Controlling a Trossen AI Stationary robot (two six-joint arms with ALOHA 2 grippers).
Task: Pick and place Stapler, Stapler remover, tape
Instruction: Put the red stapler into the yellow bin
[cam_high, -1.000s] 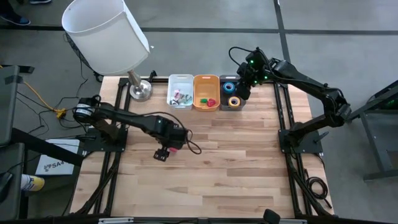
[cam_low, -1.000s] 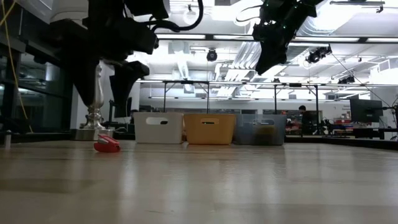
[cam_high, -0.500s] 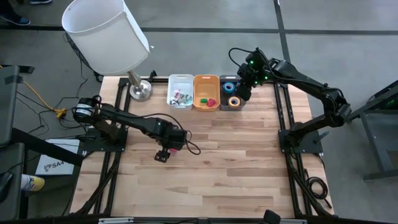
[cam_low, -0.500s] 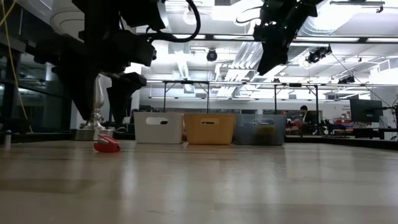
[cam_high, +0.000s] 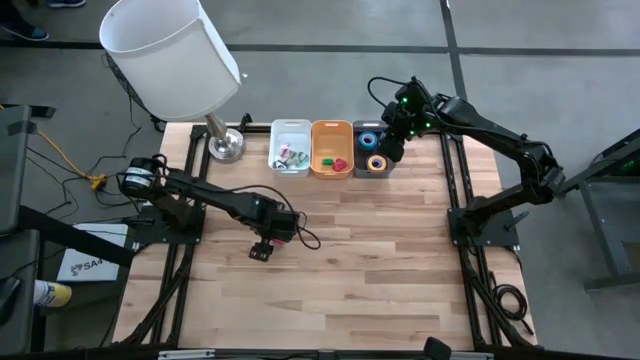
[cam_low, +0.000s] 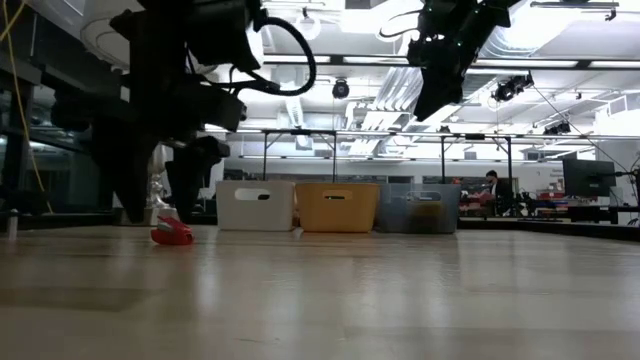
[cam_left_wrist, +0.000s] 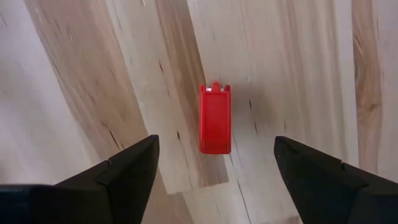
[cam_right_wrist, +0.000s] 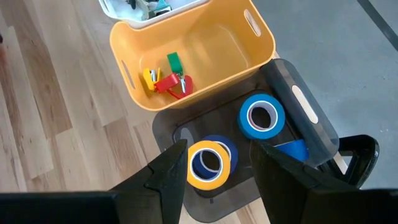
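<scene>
Left end effector (cam_left_wrist: 214, 171) hung directly over the small red stapler (cam_left_wrist: 215, 119), fingers spread wide and holding nothing. In the left wrist view the stapler lay flat on the bare bench (cam_left_wrist: 298, 74), centred in the gap between the two fingers (cam_left_wrist: 124, 168), with clear wood on either side of it. Its long axis ran along the line of sight of the wrist camera, i.e. crosswise to the line joining the fingertips, so the fingers faced its two long sides. Judged: a straight descent and close should take it across the narrow width, no wrist turn needed.

In the low view the stapler (cam_low: 172, 233) sat on the bench surface just below the left arm, not yet touched.

Left arm was clearly the nearer one. Right end effector (cam_right_wrist: 214, 180) was well apart from the stapler, at the far edge of the bench, hovering over the dark bin (cam_right_wrist: 305, 112) with the tape (cam_right_wrist: 207, 163) rolls inside; fingers apart, empty. The yellow bin (cam_right_wrist: 205, 43) stood beside it.
</scene>
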